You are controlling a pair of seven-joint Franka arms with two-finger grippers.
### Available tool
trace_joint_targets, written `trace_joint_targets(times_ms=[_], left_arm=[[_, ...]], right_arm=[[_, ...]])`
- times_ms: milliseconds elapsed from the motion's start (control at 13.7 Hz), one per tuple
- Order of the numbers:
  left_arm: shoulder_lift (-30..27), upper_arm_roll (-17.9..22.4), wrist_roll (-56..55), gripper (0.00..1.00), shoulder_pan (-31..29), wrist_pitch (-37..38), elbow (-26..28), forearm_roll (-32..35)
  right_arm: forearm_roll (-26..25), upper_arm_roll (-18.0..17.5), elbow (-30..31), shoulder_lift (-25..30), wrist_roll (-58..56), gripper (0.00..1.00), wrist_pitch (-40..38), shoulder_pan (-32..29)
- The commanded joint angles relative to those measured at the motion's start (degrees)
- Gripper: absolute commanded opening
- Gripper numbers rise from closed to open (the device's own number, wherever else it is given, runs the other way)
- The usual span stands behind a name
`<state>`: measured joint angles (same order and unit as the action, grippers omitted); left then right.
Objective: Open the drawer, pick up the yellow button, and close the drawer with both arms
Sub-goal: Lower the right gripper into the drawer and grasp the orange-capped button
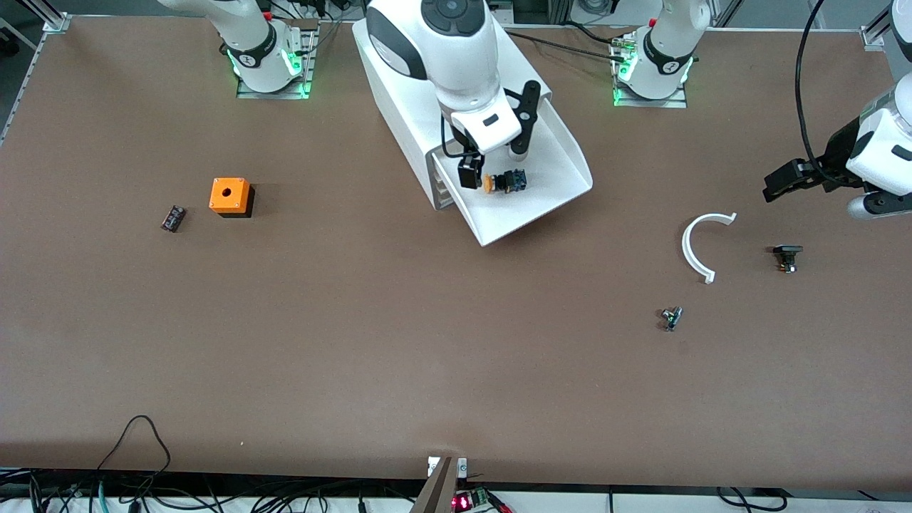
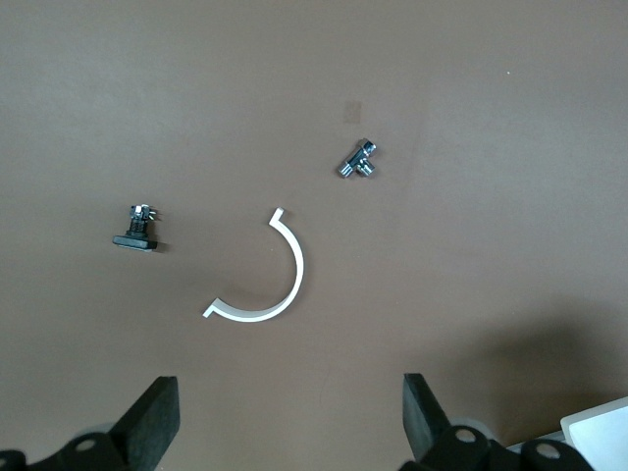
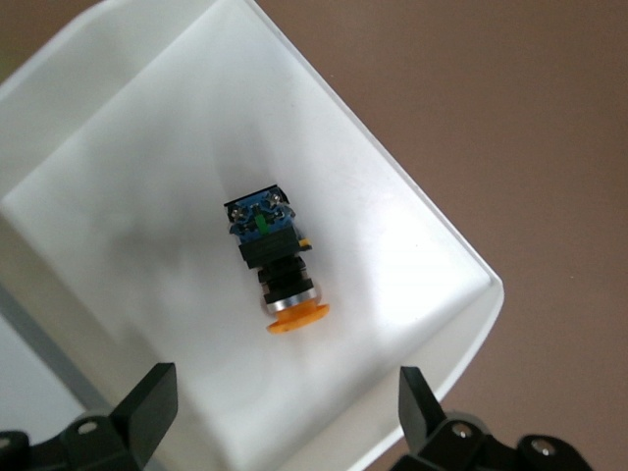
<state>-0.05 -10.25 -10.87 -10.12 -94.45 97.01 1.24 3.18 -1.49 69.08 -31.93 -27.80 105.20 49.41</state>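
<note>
Two arms were in my feeds, and only the right one was over the work. The drawer (image 1: 541, 192) stood pulled out of the white cabinet (image 1: 406, 107), which sat by the bench edge where the arm bases stood, about midway along it. The button (image 1: 504, 181) lay on its side on the drawer floor, orange cap toward one side wall, dark body toward the other. My right gripper (image 1: 495, 160) hung over the drawer above the button, fingers spread wide and holding nothing; in the right wrist view the button (image 3: 273, 263) lay between the two black fingertips (image 3: 147, 407), clear of both.

The left gripper (image 1: 780, 182) waited in the air near the left arm's end of the bench, fingers (image 2: 152, 417) wide apart and empty. Under it I saw a white curved strip (image 1: 702, 242), a small black part (image 1: 786, 257) and a small metal fitting (image 1: 671, 318). Toward the right arm's end sat an orange cube (image 1: 229, 196) with a hole, a small dark part (image 1: 173, 217) just beside it.
</note>
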Motion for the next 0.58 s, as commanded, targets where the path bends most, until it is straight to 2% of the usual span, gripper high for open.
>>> trace_joint_targets(times_ms=[0,510], left_arm=[[0.66,-0.04,-0.38,1.00,0.45,0.76,-1.21,1.92],[0.57,-0.04,-0.29,1.00,0.71,0.67,-1.21,1.92]], right_arm=[[-1.50,1.31,-3.34,-3.39,-1.29,1.00,0.26,1.57],[-2.03,3.60,-3.51,-6.39,-7.17,1.00,3.34,5.34]])
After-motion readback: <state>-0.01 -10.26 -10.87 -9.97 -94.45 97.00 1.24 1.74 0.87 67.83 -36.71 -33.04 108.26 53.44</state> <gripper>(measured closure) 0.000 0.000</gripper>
